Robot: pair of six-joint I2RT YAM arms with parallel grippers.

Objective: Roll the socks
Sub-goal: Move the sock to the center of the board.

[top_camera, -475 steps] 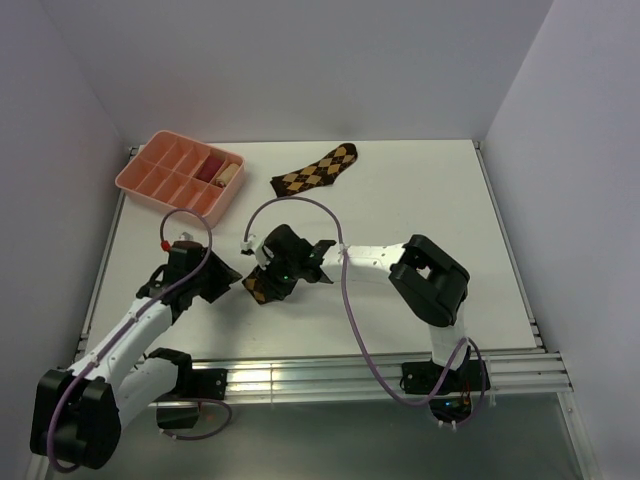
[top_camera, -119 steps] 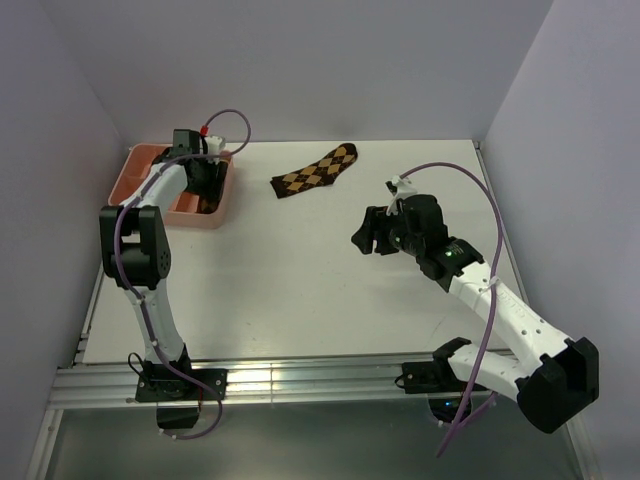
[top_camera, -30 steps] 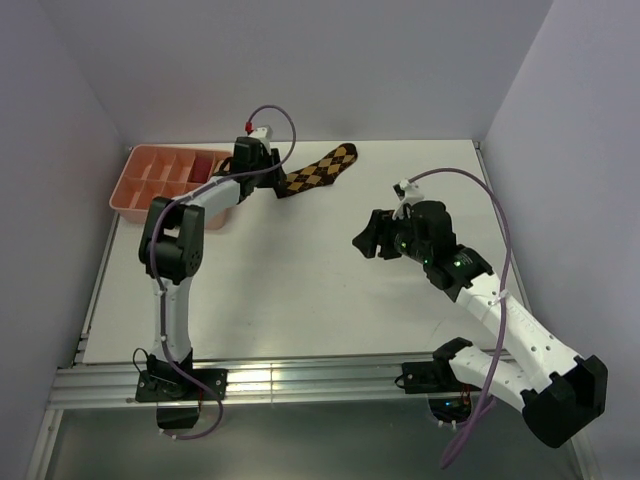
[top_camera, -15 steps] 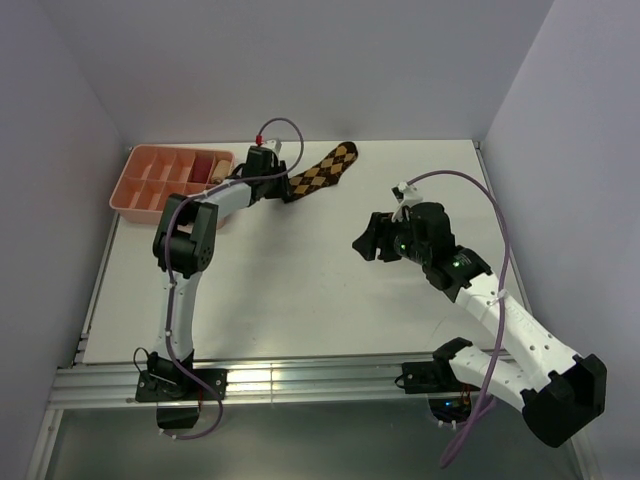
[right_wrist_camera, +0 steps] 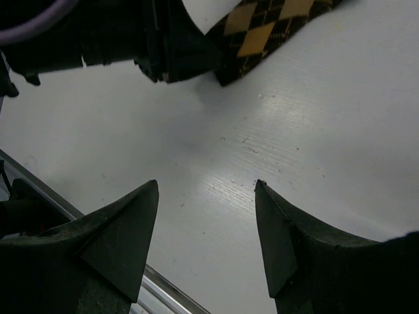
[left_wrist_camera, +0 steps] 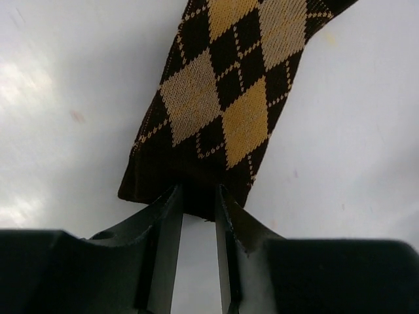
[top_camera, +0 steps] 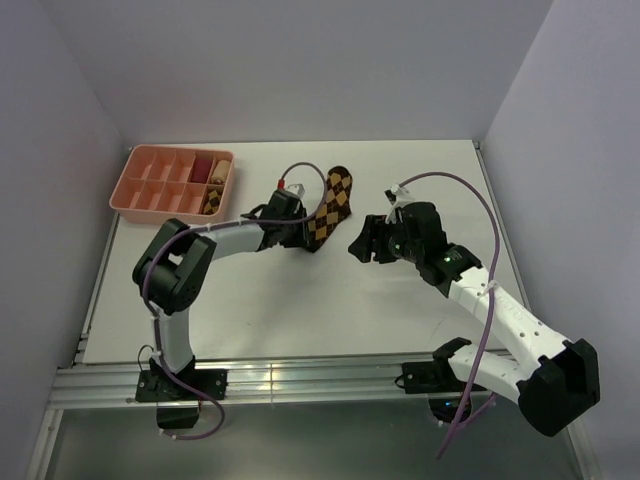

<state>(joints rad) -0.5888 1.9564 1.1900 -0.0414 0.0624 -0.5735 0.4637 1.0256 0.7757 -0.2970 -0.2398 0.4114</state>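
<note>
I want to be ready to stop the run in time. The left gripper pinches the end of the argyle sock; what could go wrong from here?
1. The left gripper pinches only the dark edge of the sock, so the fabric might slip out when it is pulled.
2. The right gripper, open, hangs close beside the left gripper; the two could bump if both move toward the sock.

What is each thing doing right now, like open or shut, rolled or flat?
left gripper: shut on the sock's dark end.
sock: unrolled, lying flat.
right gripper: open, holding nothing.
pink tray: rolls sit in its right-end compartments.
</note>
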